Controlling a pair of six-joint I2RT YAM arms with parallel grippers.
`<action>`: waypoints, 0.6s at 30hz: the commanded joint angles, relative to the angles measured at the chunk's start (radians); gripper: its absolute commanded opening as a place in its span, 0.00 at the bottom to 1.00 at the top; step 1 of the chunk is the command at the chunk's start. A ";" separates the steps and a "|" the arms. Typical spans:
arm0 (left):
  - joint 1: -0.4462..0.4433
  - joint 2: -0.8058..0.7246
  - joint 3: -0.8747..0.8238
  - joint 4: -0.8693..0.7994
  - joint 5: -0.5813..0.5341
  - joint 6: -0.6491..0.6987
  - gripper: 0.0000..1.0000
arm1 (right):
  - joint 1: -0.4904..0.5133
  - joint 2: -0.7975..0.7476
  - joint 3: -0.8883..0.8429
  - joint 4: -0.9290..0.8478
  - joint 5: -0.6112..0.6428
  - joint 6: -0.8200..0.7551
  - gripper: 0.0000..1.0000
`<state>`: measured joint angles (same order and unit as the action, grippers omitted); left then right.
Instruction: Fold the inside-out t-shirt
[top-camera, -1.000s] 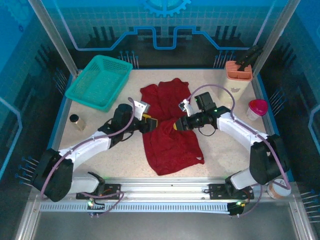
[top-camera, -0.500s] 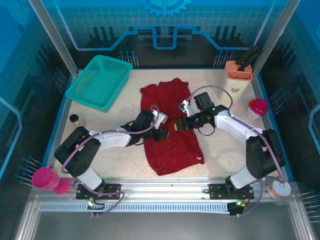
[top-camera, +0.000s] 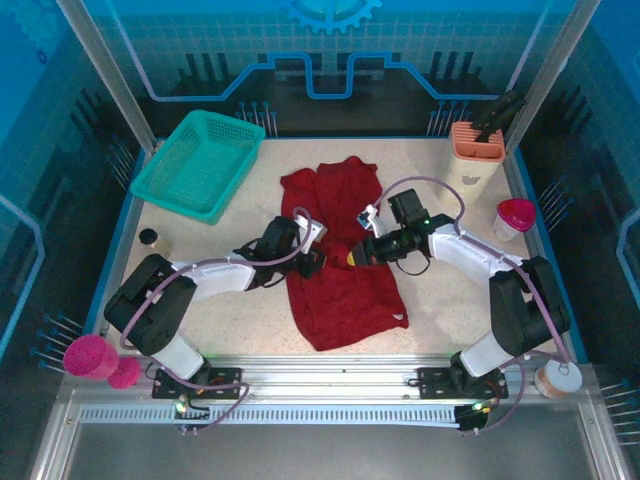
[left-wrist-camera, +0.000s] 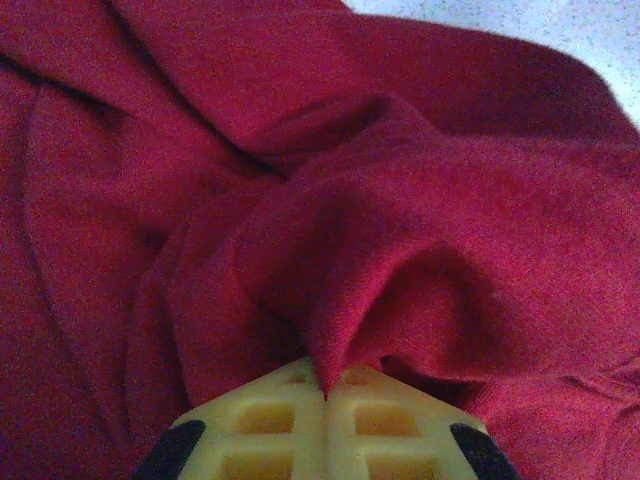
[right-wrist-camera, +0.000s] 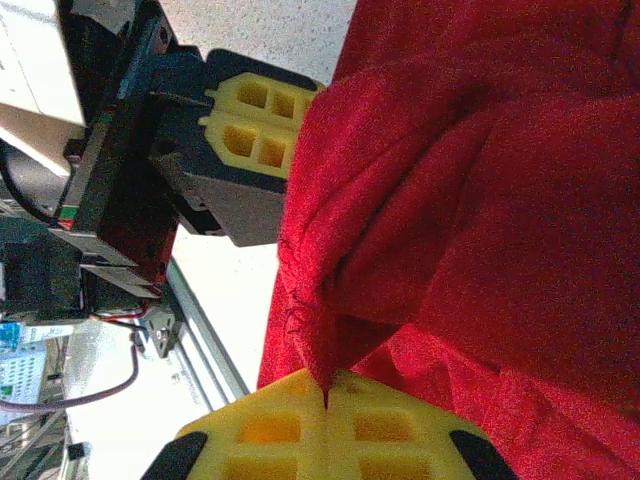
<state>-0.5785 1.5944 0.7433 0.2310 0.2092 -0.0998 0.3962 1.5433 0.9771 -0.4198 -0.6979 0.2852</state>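
Two small pinches hold the inside-out t-shirt (top-camera: 345, 300), which lies in the middle of the table (top-camera: 445, 300). Your left gripper (top-camera: 318, 263) and right gripper (top-camera: 352, 254) are each squeezed tight on a little fold. Pull apart too fast and the thin cloth may slip out.

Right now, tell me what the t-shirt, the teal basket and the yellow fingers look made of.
The t-shirt: soft matte knit cloth, likely cotton; it drapes in folds and shows fine weave. The teal basket: probably moulded plastic; rigid lattice walls, even colour. The fingers: seemingly hard matte plastic; yellow, with square recesses.
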 joint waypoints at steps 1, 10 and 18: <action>0.006 -0.021 -0.009 0.006 0.044 0.031 0.00 | -0.001 -0.015 -0.004 0.041 -0.050 0.027 0.00; 0.028 0.104 0.029 0.008 -0.066 0.088 0.11 | -0.016 -0.124 0.069 0.034 -0.126 0.173 0.00; 0.029 0.166 0.033 0.072 -0.088 0.096 0.30 | -0.022 -0.151 0.123 -0.002 -0.064 0.196 0.00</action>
<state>-0.5533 1.7393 0.7517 0.2905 0.1452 -0.0288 0.3885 1.4170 1.0962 -0.3889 -0.7704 0.4644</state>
